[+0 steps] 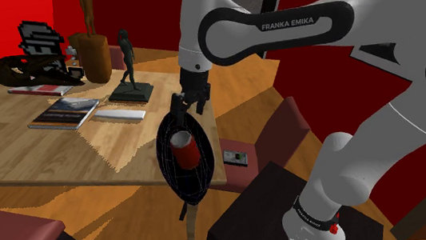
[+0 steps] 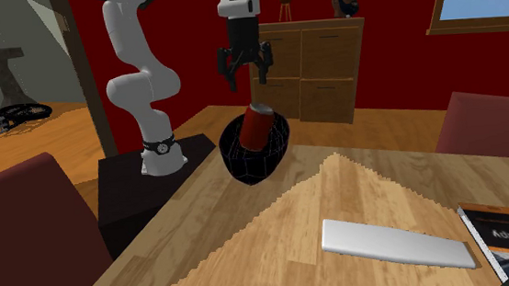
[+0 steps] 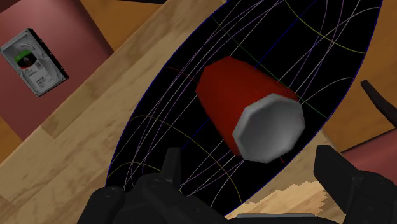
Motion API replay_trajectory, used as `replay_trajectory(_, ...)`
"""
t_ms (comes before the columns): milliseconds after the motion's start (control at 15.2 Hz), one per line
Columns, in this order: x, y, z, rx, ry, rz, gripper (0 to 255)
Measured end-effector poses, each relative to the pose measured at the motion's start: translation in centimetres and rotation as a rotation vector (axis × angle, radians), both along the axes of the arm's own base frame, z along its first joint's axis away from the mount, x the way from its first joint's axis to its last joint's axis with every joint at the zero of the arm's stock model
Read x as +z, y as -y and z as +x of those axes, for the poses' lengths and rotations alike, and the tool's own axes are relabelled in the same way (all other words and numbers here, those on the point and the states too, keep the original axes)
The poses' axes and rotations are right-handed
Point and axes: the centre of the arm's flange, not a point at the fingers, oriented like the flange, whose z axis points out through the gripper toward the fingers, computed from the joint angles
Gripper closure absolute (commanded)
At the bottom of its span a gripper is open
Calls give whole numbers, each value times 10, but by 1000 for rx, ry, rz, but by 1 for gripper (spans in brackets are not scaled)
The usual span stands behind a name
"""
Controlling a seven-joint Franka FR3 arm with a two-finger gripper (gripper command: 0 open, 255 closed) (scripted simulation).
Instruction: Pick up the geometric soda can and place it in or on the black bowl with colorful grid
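Observation:
A red soda can (image 1: 184,148) with a grey faceted top lies tilted inside the black bowl (image 1: 178,179), which has thin coloured grid lines and sits at the table's near corner. My gripper (image 1: 188,103) hangs just above the bowl, open, with nothing between its fingers. In the second exterior view the can (image 2: 261,126) sticks out of the bowl (image 2: 249,161), and the gripper (image 2: 245,66) stands clear above it with its jaws spread. In the wrist view the can (image 3: 254,111) rests in the bowl (image 3: 159,146) beyond the open gripper (image 3: 254,175), untouched by the fingers.
On the wooden table (image 1: 62,154) stand books (image 1: 64,113), a dark statuette (image 1: 128,75), a brown vase (image 1: 93,56) and a flat white slab (image 2: 398,243). A hard drive (image 1: 235,156) lies on a reddish seat beside the table. The stand (image 1: 268,206) is close by.

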Motion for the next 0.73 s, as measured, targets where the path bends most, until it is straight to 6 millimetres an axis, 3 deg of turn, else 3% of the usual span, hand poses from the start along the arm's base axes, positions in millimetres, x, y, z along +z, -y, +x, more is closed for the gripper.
replay_trajectory(198,5,0,-1,0,0,0,0)
replay_trajectory(462,43,1,0,0,1,1,0)
replay_trajectory(726,50,1,-1,0,0,0,0)
